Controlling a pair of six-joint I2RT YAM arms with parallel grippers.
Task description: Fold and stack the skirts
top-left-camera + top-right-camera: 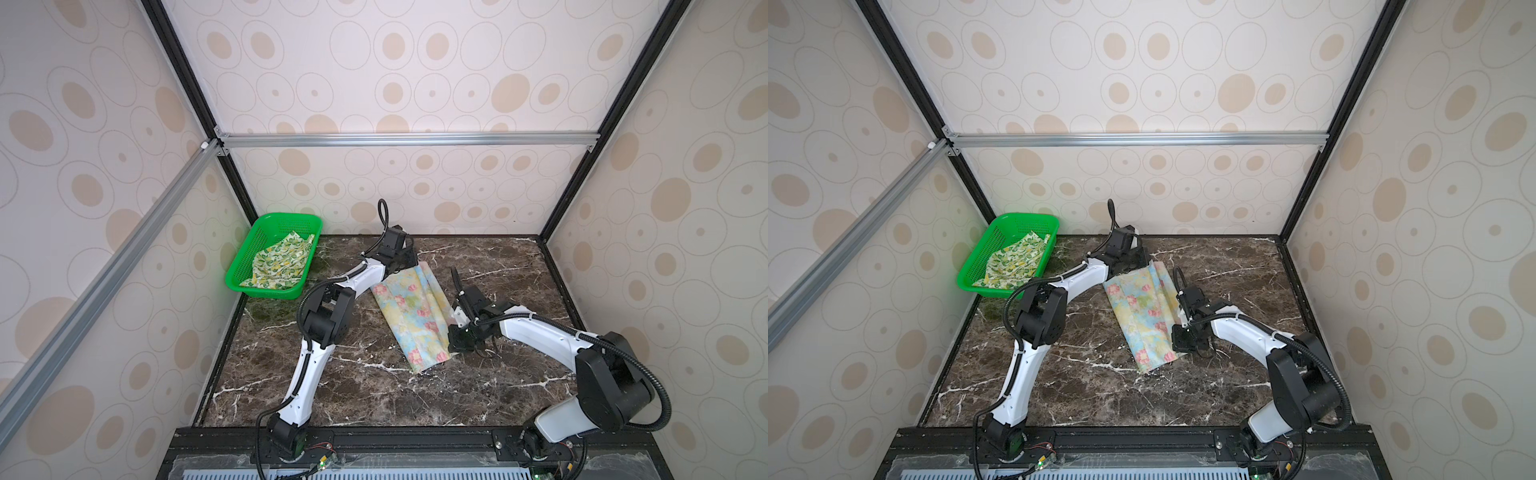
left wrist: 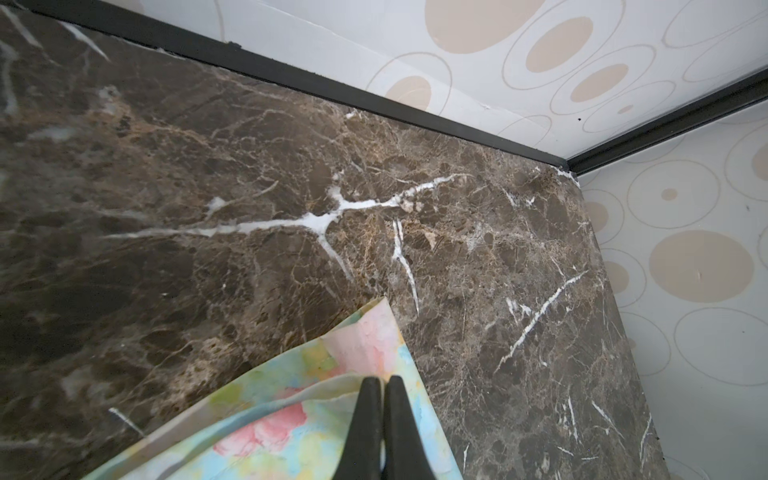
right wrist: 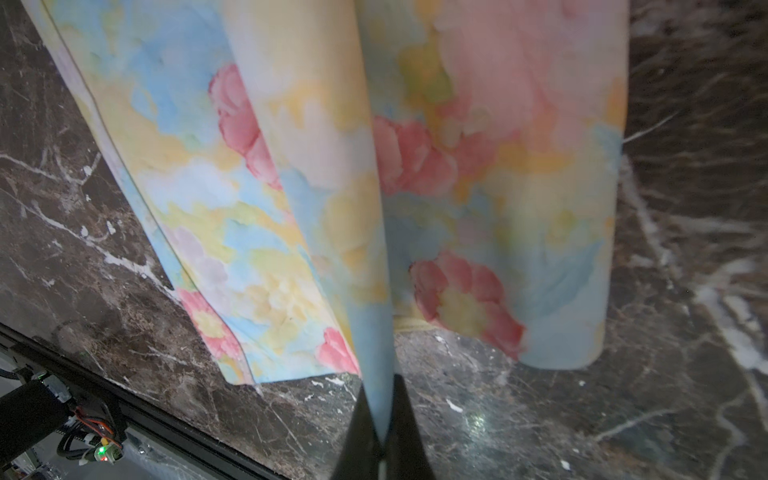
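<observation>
Thin floral skirt [image 1: 409,320] over middle of table [image 1: 374,395], strung between both grippers, long and narrow. Cloth light, limp; sags into soft lengthwise pleats, white lining showing at edge. Likely slides and unfolds if slackened; best taken at corners or hem, pinching all layers. Fingers of left gripper [image 2: 382,380] together, nipping far corner. Fingers of right gripper [image 3: 382,386] clamped on near blue fold. Crumpled lemon skirt [image 1: 282,264] sits in green mesh basket [image 1: 266,291], far left. Marble top dark, glossy, probably slick.
</observation>
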